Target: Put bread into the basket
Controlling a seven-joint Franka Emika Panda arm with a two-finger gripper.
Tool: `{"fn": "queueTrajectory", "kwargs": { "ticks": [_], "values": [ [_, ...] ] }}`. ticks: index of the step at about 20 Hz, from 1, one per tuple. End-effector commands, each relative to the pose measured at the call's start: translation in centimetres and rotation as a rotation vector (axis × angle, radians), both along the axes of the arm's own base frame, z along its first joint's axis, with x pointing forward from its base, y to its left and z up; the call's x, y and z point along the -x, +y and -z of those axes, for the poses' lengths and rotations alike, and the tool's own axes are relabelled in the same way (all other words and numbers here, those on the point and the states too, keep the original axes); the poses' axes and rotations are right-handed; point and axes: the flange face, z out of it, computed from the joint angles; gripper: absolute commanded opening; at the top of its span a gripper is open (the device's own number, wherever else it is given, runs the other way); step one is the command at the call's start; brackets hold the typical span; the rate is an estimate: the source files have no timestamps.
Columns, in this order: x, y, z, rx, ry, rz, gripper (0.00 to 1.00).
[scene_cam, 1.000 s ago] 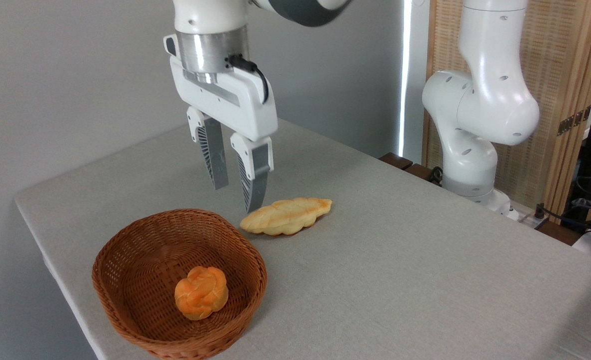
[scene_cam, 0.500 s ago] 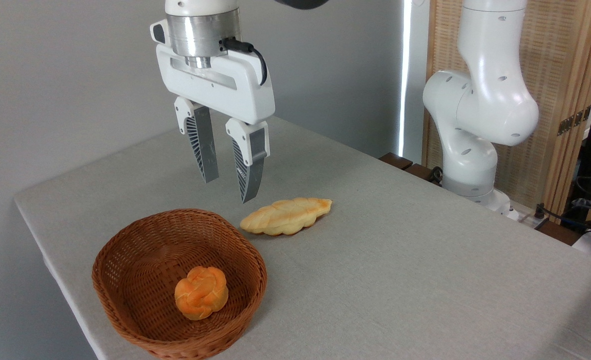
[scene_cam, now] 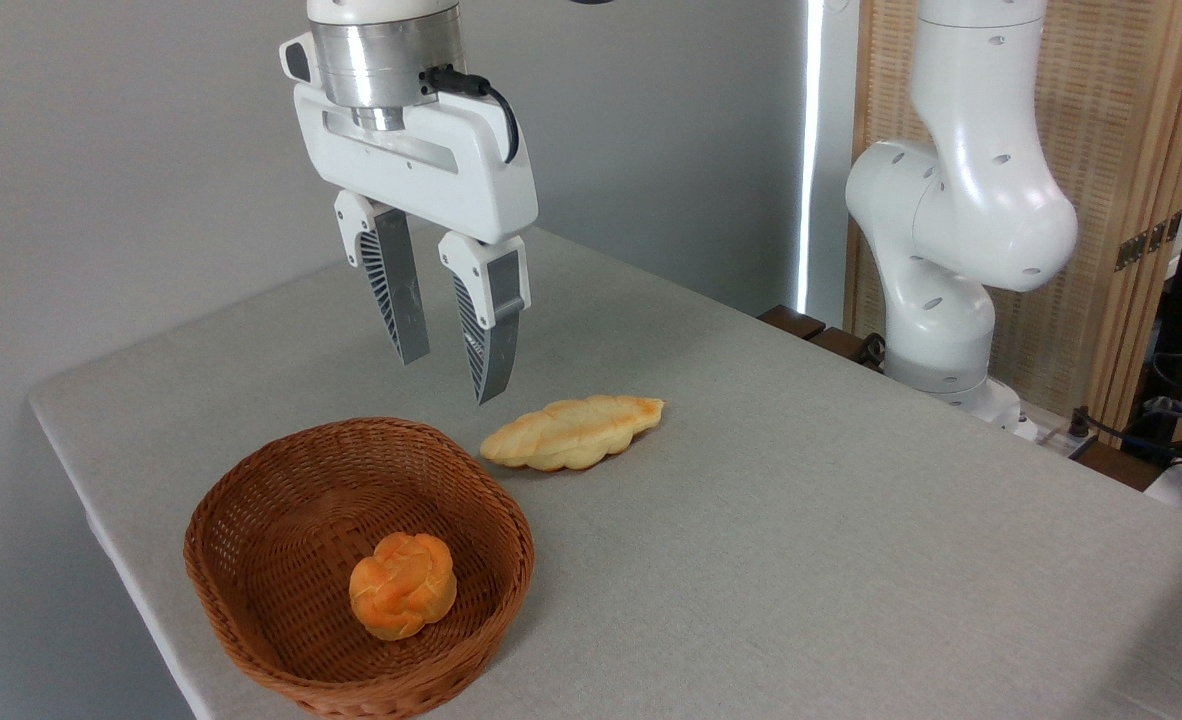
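Bright, even daylight fills the scene, sharp from edge to edge with no motion blur. A blown-out vertical strip of light (scene_cam: 808,150) at 1 o'clock marks the window side. Soft shadows fall toward 7 o'clock: a faint one under the loaf (scene_cam: 571,432) and a darker one inside the basket (scene_cam: 251,640) wall. The metal collar above the gripper (scene_cam: 446,378) shows small glare streaks. The table (scene_cam: 851,520) cloth reads flat and matte.

The bread (scene_cam: 403,598) is sitting in the basket (scene_cam: 251,500) at the table's (scene_cam: 801,540) near left; the loaf (scene_cam: 573,432) is lying just behind-right, the gripper (scene_cam: 443,378) hanging above.
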Motion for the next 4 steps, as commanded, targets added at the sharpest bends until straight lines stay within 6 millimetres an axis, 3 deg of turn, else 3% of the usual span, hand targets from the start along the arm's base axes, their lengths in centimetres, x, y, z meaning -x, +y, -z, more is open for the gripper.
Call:
{"fn": "queueTrajectory", "kwargs": {
  "ticks": [1, 4],
  "values": [
    [0.02, 0.2, -0.59, -0.021, 0.013, 0.008, 1.0],
    [0.02, 0.27, -0.59, -0.022, 0.013, 0.057, 1.0]
  ]
}}
